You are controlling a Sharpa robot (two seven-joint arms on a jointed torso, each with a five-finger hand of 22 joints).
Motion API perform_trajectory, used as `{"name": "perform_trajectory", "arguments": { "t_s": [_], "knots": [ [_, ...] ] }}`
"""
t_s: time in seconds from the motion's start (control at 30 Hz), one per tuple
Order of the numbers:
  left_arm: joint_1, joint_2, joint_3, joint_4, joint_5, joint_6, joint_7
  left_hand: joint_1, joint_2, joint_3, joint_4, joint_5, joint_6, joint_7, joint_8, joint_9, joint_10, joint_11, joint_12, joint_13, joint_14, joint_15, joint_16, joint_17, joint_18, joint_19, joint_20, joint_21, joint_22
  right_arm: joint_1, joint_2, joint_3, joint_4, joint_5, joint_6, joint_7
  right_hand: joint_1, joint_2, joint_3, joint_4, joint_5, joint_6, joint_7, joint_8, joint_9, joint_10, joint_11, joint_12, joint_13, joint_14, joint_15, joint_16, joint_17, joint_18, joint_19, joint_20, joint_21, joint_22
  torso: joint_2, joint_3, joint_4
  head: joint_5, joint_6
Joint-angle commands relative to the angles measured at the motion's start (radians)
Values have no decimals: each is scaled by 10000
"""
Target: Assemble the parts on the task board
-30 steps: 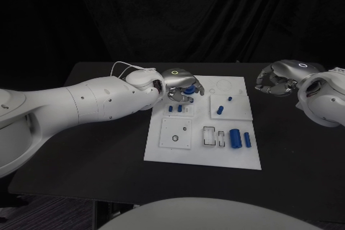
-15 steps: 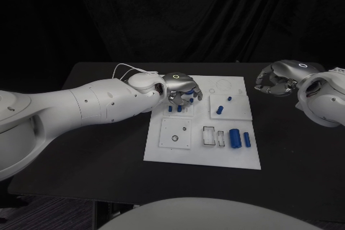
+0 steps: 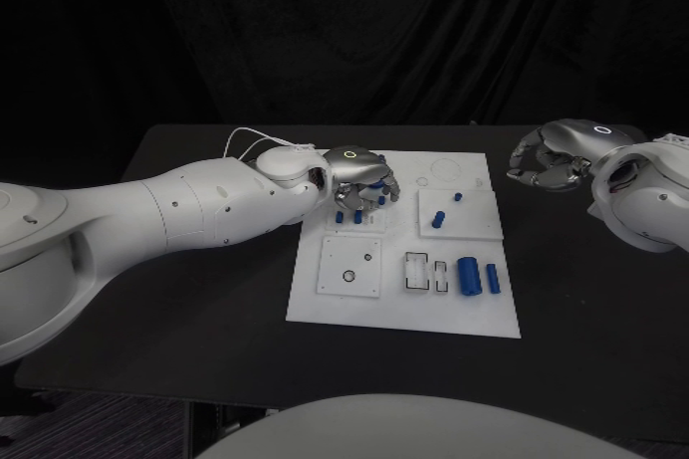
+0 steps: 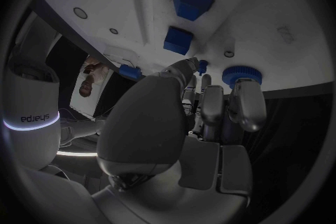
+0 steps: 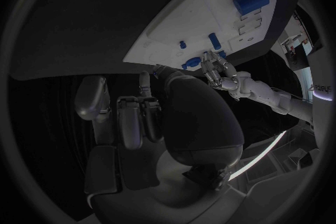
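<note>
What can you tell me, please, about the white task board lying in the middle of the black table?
The white rectangular task board lies flat on the black table, and looks like matt plastic. It carries raised square panels with small holes and rectangular slots. Two blue cylinders lie side by side on its right part, smaller blue pieces sit on a panel further back. The left hand hovers over its far left corner, among small blue parts there; whether it touches the board cannot be told.

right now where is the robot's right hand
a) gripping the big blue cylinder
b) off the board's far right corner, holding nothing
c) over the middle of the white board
b: the right hand hangs past the task board at its far right corner, fingers curled in with nothing in them.
</note>
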Motion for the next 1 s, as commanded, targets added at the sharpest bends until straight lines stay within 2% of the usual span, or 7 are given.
{"name": "perform_trajectory", "arguments": {
  "t_s": [0.03, 0.17, 0.47, 0.77, 1.0],
  "knots": [
    [-30, 57, 9, -52, -81, 10, 53, 7, 87, 57, -23, 73, 102, 19, 63, -16, -81, -5, 40, 4, -82, -3, 9, -34, -128, -1, 5, -67, 1592, -23, 11, 8, -10, -6, -25, -26, 73, 50, -4, -51, 53, 83, 2, -23, -10, 249, -21, -40, 2165, 750, -73, -66, 2212, 134, -18, -7, -53, 1388, 2, -9, -3, 10, -1],
    [-46, 91, 9, -109, -81, 69, 54, -7, 120, 147, -64, 142, 281, -22, 132, -7, -75, -10, 60, 0, -88, -5, 19, -34, -129, 3, 2, -58, 1597, -23, 24, 8, -15, -6, -27, -31, 73, 50, -4, -51, 53, 83, 2, -23, -10, 249, -21, -40, 2165, 750, -73, -66, 2212, 134, -18, -7, -53, 1388, 0, -9, -4, 3, -1],
    [-107, 224, 9, -330, -81, 99, 65, -75, 183, 294, -178, 218, 761, 65, 346, 127, 185, -62, 210, 13, -37, -42, 80, 16, -145, 63, -28, 26, 1625, -24, 38, 8, -25, -6, -18, -30, 76, 60, 3, -55, 54, 86, 3, -23, -12, 229, -21, -53, 2152, 743, -74, -74, 2201, 135, -19, -8, -61, 1387, -1, 2, -5, -6, -1],
    [-164, 346, 10, -555, -81, 42, 37, -115, 239, 369, -232, 291, 882, 109, 399, 199, 391, -97, 298, 19, 13, -69, 115, 54, -160, 119, -55, 101, 1646, -25, 65, 8, -45, -6, 20, -40, 89, 84, 22, -69, 57, 93, 5, -22, -16, 228, -21, -58, 2148, 738, -75, -80, 2194, 139, -25, -10, -80, 1383, 8, 9, -31, 0, -1],
    [-178, 379, 10, -638, -81, 17, 23, -209, 287, 380, -306, 233, 914, 143, 406, 289, 719, -141, 520, 115, 242, -102, 284, 337, -215, 302, -90, 340, 1719, -31, 87, 8, -71, -6, 60, -47, 89, 84, 22, -69, 57, 93, 5, -22, -16, 228, -21, -58, 2148, 738, -75, -80, 2194, 139, -25, -10, -80, 1383, 4, 3, -11, -25, -1]
  ]
}}
